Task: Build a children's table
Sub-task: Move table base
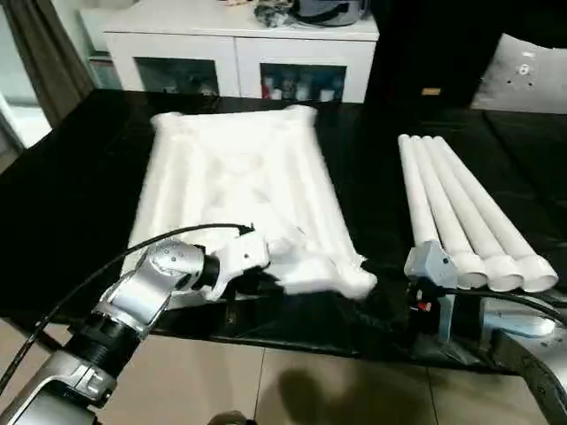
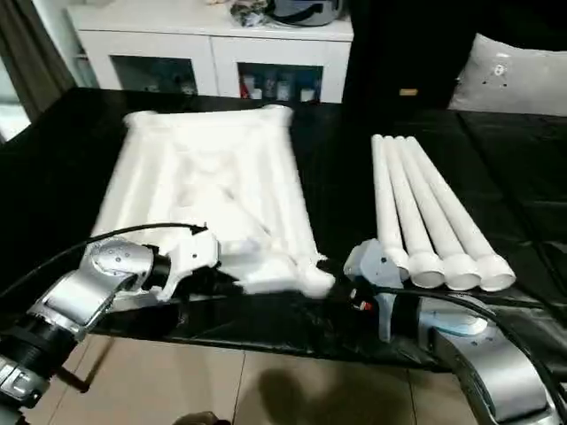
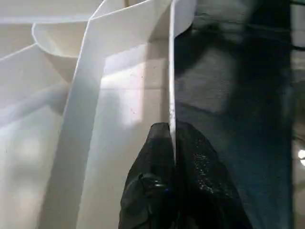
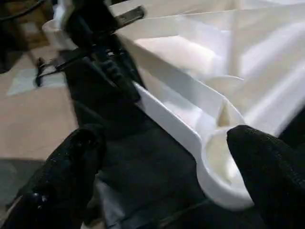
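The left claw (image 3: 172, 157) is clenched on the near rim of the table top (image 1: 239, 190); in the left wrist view its two black fingers (image 3: 147, 181) press against either side of that thin white wall, one inside the ribbed underside and one on the outer face. From the head camera, the left forearm (image 1: 146, 297) reaches in from the near left, and the wrist meets the top's near edge just left of its near right corner socket (image 1: 359, 282). The table top lies upside down on the black surface (image 1: 71, 204), ribs upward, stretching away from the left claw toward the white cabinet (image 1: 239, 53) with glass doors at the far side. The near edge looks slightly lifted where the claw grips it.

The right claw (image 4: 164, 164) is released, its two black fingertips (image 4: 71, 157) spread wide apart. Between them in the right wrist view sits the rounded corner socket (image 4: 219, 164) of the table top, close to one fingertip, though contact cannot be made out. Beyond that socket, the same view shows the left claw on the rim.

Just beyond the right claw, four white tapered legs (image 1: 465, 217) lie side by side on the surface, touching one another, wide ends nearest the claw. A grey cushion (image 1: 523, 80) rests far off to the right.
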{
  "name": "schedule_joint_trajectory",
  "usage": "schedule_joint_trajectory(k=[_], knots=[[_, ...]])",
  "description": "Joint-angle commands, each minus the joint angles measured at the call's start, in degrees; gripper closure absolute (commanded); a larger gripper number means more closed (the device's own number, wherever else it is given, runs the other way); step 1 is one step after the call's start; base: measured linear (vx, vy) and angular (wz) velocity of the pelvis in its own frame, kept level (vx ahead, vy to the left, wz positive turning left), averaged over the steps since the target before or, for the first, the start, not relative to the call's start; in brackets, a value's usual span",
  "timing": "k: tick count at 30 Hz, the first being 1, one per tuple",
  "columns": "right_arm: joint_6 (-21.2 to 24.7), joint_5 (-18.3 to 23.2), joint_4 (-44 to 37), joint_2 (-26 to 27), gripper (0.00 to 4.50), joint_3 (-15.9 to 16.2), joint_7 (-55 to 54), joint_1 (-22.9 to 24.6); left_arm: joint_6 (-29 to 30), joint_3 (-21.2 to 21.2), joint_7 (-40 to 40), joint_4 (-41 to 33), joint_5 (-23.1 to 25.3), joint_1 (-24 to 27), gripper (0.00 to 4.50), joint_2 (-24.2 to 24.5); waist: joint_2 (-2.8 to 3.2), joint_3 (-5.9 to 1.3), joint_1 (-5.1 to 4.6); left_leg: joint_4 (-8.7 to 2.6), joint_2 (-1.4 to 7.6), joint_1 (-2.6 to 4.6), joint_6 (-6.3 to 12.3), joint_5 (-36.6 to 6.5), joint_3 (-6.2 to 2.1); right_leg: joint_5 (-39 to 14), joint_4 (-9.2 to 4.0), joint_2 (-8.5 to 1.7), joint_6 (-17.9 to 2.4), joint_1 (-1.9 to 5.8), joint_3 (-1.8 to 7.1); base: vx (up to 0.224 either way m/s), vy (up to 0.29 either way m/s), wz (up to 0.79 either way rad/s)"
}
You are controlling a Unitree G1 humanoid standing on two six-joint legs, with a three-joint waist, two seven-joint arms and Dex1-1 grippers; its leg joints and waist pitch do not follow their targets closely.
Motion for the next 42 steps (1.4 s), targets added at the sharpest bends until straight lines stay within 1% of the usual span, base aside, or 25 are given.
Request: schedule_joint_trajectory(k=[1, 3, 6, 10, 15, 16, 17, 21, 22, 23, 24, 25, 26, 27, 28, 29, 30, 31, 33, 34, 36, 37, 38, 39, 42], knots=[[-0.6, 0.2, 0.3, 0.9, 0.00, -1.5, -1.4, -1.0, 0.1, 2.1, 2.0, 1.1, 0.7, -0.4, 4.49, 0.6, -0.29, -3.11, 0.40, -3.90, 5.96, 0.56, 5.44, -9.8, -2.59, -9.6, -5.78, -8.88, -6.7, 1.87, 4.57, 0.000, 0.000, 0.00], [-0.4, 0.5, 0.5, 1.5, 0.00, -1.9, -2.2, -1.4, -0.2, 2.3, 2.0, 1.2, 0.8, -0.4, 4.49, 0.5, -0.41, -3.17, 0.39, -3.85, 5.93, 0.61, 5.56, -9.5, -2.53, -9.2, -5.78, -8.90, -6.8, 1.86, 4.56, 0.000, 0.000, 0.00], [-0.7, 0.0, 0.8, 1.8, 0.00, -1.8, -3.2, -1.9, -0.5, 2.5, 2.6, 1.4, 0.7, -0.5, 4.49, 0.2, -0.34, -3.16, 0.48, -3.97, 6.21, 0.74, 5.48, -9.4, -2.57, -8.5, -5.57, -8.89, -7.1, 1.79, 4.61, 0.000, 0.000, 0.00], [-1.2, -0.9, 1.3, 2.5, 0.00, -1.6, -4.2, -2.5, -6.7, 2.0, 2.9, 2.5, 1.5, -0.3, 4.49, -0.2, -0.33, -3.16, 0.58, -3.98, 6.17, 0.68, 5.27, -9.7, -2.53, -8.7, -5.67, -9.01, -6.8, 1.87, 4.68, 0.000, 0.000, 0.00], [-1.0, -0.5, 1.6, 4.7, 0.00, -2.6, -6.9, -3.5, -7.6, 1.8, 2.6, 2.4, 1.7, 0.3, 4.49, -0.1, -0.33, -3.20, 0.52, -4.02, 6.20, 0.66, 5.29, -9.4, -2.54, -7.8, -5.51, -9.09, -6.9, 1.83, 4.64, 0.000, 0.000, 0.00], [-0.6, 0.2, 1.4, 5.5, 0.00, -3.0, -7.7, -4.1, -7.9, 2.4, 3.8, 2.8, 1.6, 0.1, 4.49, -0.7, -0.12, -3.20, 0.52, -4.11, 6.35, 0.81, 5.12, -9.7, -2.58, -7.4, -5.43, -9.03, -7.2, 1.66, 4.66, 0.000, 0.000, 0.00], [-0.4, 0.6, 1.3, 6.0, 0.00, -3.2, -8.3, -4.4, -8.4, 2.9, 4.8, 3.2, 1.5, -0.1, 4.06, -1.1, -0.16, -3.20, 0.48, -4.09, 6.34, 0.81, 5.01, -9.9, -2.56, -7.5, -5.41, -9.02, -7.3, 1.69, 4.66, 0.000, 0.000, 0.00], [1.5, -0.3, 1.4, 8.9, 0.00, -3.1, -13.0, -6.3, -8.1, 5.6, 4.5, 2.0, -1.7, 0.3, 3.88, -2.2, 0.00, -3.20, 0.52, -4.23, 6.43, 0.91, 4.04, -10.7, -2.60, -7.8, -5.41, -9.20, -8.0, 1.70, 4.70, 0.000, 0.000, 0.00], [1.7, -0.3, 1.5, 9.1, 0.00, -3.1, -13.4, -6.4, -8.0, 5.8, 4.5, 1.7, -2.0, 0.4, 3.58, -2.2, -0.01, -3.23, 0.44, -4.32, 6.46, 0.91, 3.64, -10.9, -2.65, -6.9, -5.21, -9.14, -8.2, 1.73, 4.75, 0.000, 0.000, 0.00], [3.1, -1.0, 2.1, 10.4, 0.00, -3.3, -16.0, -7.5, -6.7, 6.9, 3.9, -0.8, -3.9, 1.3, 3.58, -2.4, 0.02, -3.24, 0.48, -4.32, 6.49, 0.94, 3.52, -10.8, -2.68, -6.5, -5.11, -9.20, -8.3, 1.74, 4.77, 0.000, 0.000, 0.00], [4.4, -2.1, 3.0, 11.7, 0.00, -3.6, -18.7, -8.9, -4.9, 7.7, 3.2, -3.6, -5.7, 2.4, 3.52, -2.3, 0.25, -3.28, 0.34, -4.49, 6.60, 0.99, 3.07, -10.6, -2.75, -5.5, -4.77, -9.21, -9.1, 1.60, 4.74, 0.000, 0.000, 0.00], [5.1, -3.4, 3.9, 12.4, 0.00, -3.6, -20.9, -10.1, -3.5, 8.0, 3.0, -5.8, -6.6, 3.2, 3.52, -2.0, 0.13, -3.31, 0.05, -4.61, 6.63, 1.02, 2.50, -10.7, -2.84, -4.8, -4.51, -9.13, -9.7, 1.66, 4.68, 0.000, 0.000, 0.00], [5.6, -4.2, 4.6, 12.7, 0.00, -3.7, -22.1, -10.9, -2.5, 8.2, 3.0, -7.2, -7.2, 3.7, 3.52, -1.8, 0.17, -3.19, 0.00, -4.55, 6.45, 0.96, 2.58, -10.8, -2.68, -5.2, -4.73, -9.07, -9.7, 1.52, 4.75, 0.000, 0.000, 0.00], [5.8, -4.5, 4.7, 12.8, 0.00, -3.7, -22.5, -11.1, -2.3, 8.3, 2.9, -7.6, -7.3, 3.9, 3.33, -1.8, 0.26, -3.15, 0.08, -4.43, 6.42, 1.12, 2.25, -11.2, -2.58, -5.7, -4.73, -9.14, -9.7, 1.45, 4.84, 0.000, 0.000, 0.00], [8.9, -6.4, 7.3, 14.1, 0.00, -4.6, -27.0, -14.3, 1.4, 9.6, 3.8, -12.4, -9.5, 5.7, 3.10, -1.6, 0.71, -3.17, 0.03, -4.37, 6.36, 1.22, 1.38, -11.5, -2.58, -6.7, -4.69, -9.18, -9.6, 1.55, 4.93, 0.000, 0.000, 0.00], [11.5, -6.8, 8.9, 14.7, 0.00, -5.4, -29.3, -16.4, 3.4, 10.4, 4.7, -14.7, -10.7, 6.6, 3.10, -1.6, 0.55, -3.05, -0.27, -4.56, 6.22, 1.05, 1.26, -11.2, -2.66, -6.6, -4.57, -8.93, -10.0, 1.59, 4.80, 0.000, 0.000, 0.00], [12.7, -6.5, 10.1, 15.0, 0.00, -6.0, -30.1, -17.7, 4.6, 11.1, 5.6, -16.1, -11.2, 7.1, 3.13, -1.7, 0.64, -3.05, -0.30, -4.40, 6.09, 1.21, 1.05, -11.5, -2.54, -7.4, -4.76, -8.88, -9.9, 1.53, 4.87, 0.000, 0.000, 0.00], [14.8, -6.6, 11.7, 15.0, 0.00, -6.2, -31.2, -19.6, 6.5, 11.9, 7.1, -17.7, -11.3, 7.8, 3.10, -1.7, 0.67, -3.02, -0.29, -4.23, 5.94, 1.14, 1.01, -11.1, -2.39, -7.6, -4.83, -8.85, -9.8, 1.62, 4.95, 0.000, 0.000, 0.00], [17.1, -6.9, 13.7, 14.8, 0.00, -6.2, -31.9, -21.7, 8.5, 12.5, 8.7, -19.1, -10.9, 8.4, 2.75, -1.7, 0.83, -3.03, -0.27, -4.07, 5.79, 1.16, 1.11, -10.4, -2.28, -7.5, -4.88, -8.59, -9.3, 1.61, 4.91, 0.000, 0.000, 0.00], [19.3, -8.6, 16.9, 14.3, 0.00, -5.7, -33.7, -24.6, 11.3, 12.9, 10.5, -21.8, -10.3, 9.7, 2.64, -1.4, 0.63, -3.05, -0.29, -4.18, 5.86, 1.06, 1.17, -9.5, -2.36, -6.5, -4.70, -8.47, -9.1, 1.77, 4.86, 0.000, 0.000, 0.00], [19.8, -9.2, 18.0, 14.2, 0.00, -5.5, -34.4, -25.5, 12.1, 12.9, 10.9, -22.8, -10.1, 10.2, 2.66, -1.3, 0.81, -3.20, -0.06, -4.01, 5.95, 1.14, 1.26, -8.6, -2.30, -5.1, -4.58, -8.50, -8.7, 1.64, 4.92, 0.000, 0.000, 0.00], [21.9, -9.3, 20.4, 15.0, 0.00, -6.7, -36.1, -27.4, 13.9, 13.1, 11.8, -25.5, -10.8, 11.4, 2.51, -1.4, 0.70, -3.26, -0.10, -4.03, 5.94, 1.04, 1.33, -8.0, -2.32, -4.1, -4.38, -8.52, -8.9, 1.78, 4.90, 0.000, 0.000, 0.00], [21.9, -9.3, 20.4, 15.0, 0.00, -6.7, -36.1, -27.4, 13.9, 13.1, 11.8, -25.5, -10.8, 11.4, 2.31, -1.4, 0.76, -3.33, -0.14, -4.03, 5.89, 0.96, 1.39, -7.5, -2.37, -3.4, -4.31, -8.56, -9.1, 1.88, 4.85, 0.000, 0.000, 0.00], [22.3, -9.9, 21.8, 15.0, 0.00, -6.7, -36.7, -28.4, 15.4, 13.3, 12.7, -27.2, -11.4, 12.1, 2.20, -1.6, 0.56, -3.34, -0.04, -3.93, 5.96, 1.02, 1.40, -7.3, -2.25, -3.1, -4.23, -8.60, -9.1, 1.78, 4.87, 0.000, 0.000, 0.00], [23.7, -12.4, 26.8, 14.1, 0.00, -5.9, -38.3, -31.3, 18.7, 12.8, 14.5, -32.6, -12.0, 14.5, 2.18, -1.6, -0.14, -3.17, -0.04, -3.87, 5.76, 0.79, 1.85, -6.5, -2.03, -4.2, -4.34, -8.64, -9.2, 1.90, 4.82, 0.000, 0.000, 0.00]])
